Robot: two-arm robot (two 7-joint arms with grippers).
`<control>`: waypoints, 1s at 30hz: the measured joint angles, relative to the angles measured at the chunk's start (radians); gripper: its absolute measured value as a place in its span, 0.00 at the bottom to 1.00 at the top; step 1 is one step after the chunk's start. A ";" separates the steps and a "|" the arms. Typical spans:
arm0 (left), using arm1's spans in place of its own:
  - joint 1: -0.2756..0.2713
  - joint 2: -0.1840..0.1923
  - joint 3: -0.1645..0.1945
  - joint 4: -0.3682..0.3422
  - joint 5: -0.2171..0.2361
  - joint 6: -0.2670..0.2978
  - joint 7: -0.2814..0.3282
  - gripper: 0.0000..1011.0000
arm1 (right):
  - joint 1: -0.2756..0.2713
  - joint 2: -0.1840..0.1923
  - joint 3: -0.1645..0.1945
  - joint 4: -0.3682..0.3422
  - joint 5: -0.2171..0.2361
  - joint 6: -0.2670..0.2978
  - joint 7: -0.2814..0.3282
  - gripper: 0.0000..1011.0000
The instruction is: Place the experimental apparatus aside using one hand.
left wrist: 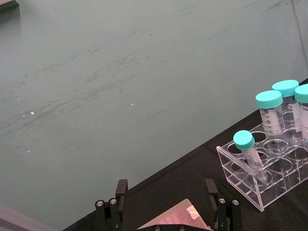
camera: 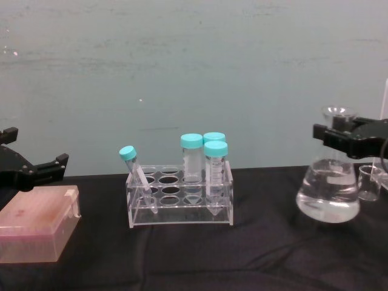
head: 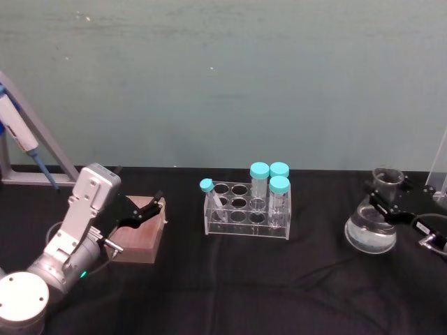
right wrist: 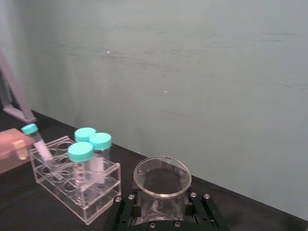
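Observation:
The conical glass flask holds clear liquid and is held up off the black cloth at the far right. My right gripper is shut on its neck, just under the flared mouth. The right wrist view shows one black finger on each side of the flask. A small glass beaker sits just right of the flask. A clear acrylic stand rises at the right edge. My left gripper hangs open over a pink box at the far left.
A clear tube rack with several teal-capped tubes stands mid-table. The pink box lies at the left. A hand pipette on a grey stand is at the back left. A green wall is behind the table.

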 joint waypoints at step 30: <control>0.000 0.000 0.000 0.000 0.000 0.000 0.000 0.99 | -0.111 -0.041 0.123 -0.068 -0.123 0.047 -0.201 0.45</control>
